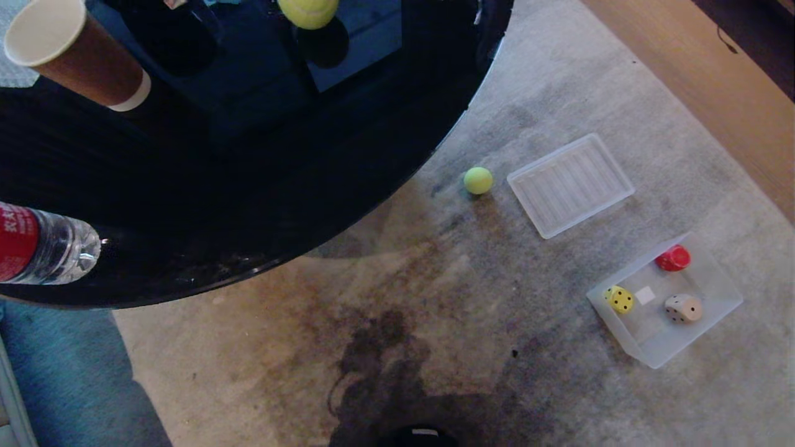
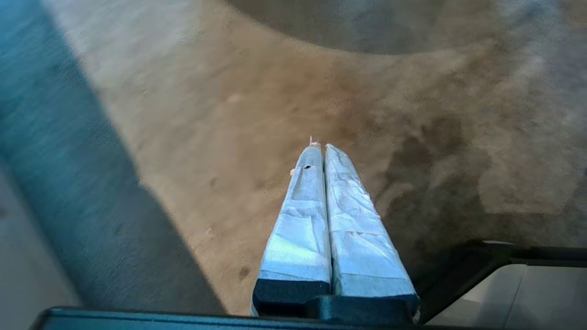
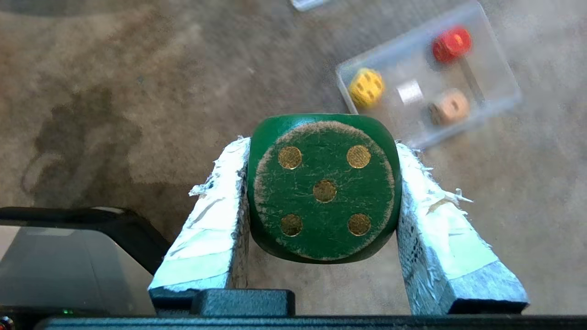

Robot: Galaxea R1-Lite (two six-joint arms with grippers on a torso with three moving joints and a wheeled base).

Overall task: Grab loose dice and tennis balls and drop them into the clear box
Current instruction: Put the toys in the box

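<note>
The right tool (image 3: 323, 183) grips the dark green die (image 3: 323, 188), with the clear box (image 3: 500, 68) lying on the carpet farther out and rightward; the left tool (image 2: 321, 149) is clenched empty.

The stained beige carpet (image 1: 435, 323) carries one tennis ball (image 1: 478, 180), a flat ribbed lid (image 1: 570, 184) just beside it, and the clear box (image 1: 714, 323) nearby. The round black table (image 1: 261, 205) carries a paper cup (image 1: 74, 53), a water bottle (image 1: 43, 245) and another ball (image 1: 308, 11).
</note>
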